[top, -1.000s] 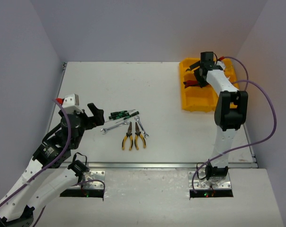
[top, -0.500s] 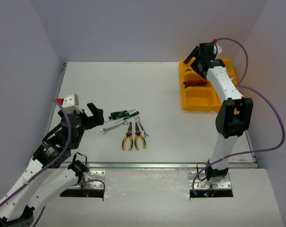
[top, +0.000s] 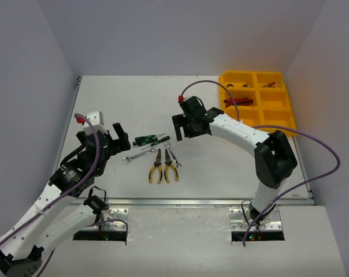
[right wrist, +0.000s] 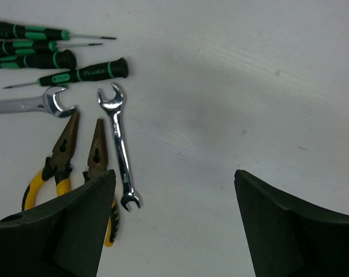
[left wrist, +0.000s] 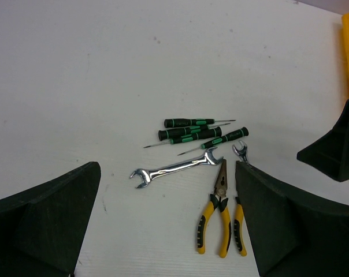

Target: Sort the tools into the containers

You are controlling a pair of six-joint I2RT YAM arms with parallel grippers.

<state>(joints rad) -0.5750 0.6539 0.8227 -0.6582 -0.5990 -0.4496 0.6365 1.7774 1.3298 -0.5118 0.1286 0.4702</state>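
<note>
The yellow tray is found with a red-and-black cutter in its left middle compartment. Left of the tray, the right gripper is spread wide and empty; farther left, so is the left gripper. Well left of the tray, two yellow-handled pliers, two silver wrenches and green-handled screwdrivers are laid together.

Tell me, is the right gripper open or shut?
Open: the right gripper shows both fingers wide apart, bare table between them, nothing held.
</note>
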